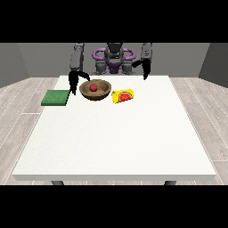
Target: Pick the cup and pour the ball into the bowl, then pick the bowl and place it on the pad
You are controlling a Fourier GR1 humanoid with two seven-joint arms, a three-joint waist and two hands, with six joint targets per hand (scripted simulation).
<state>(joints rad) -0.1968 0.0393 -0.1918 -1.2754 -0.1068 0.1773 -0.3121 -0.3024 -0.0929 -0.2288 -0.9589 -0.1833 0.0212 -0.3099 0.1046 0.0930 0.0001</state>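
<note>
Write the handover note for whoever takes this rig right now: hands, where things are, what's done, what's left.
Robot hand at the view's left: beside the bowl, holding nothing.
Robot hand at the view's right: raised near the table's far edge, holding nothing.
Ball: red, inside the bowl.
Cup: yellow, lying on its side right of the bowl.
Pad: green, left of the bowl, nothing on it.
Done: pour.
Left: lift the bowl onto the pad.

Ball (93, 87) in bowl (95, 93), between pad (56, 97) and cup (123, 96)
</note>
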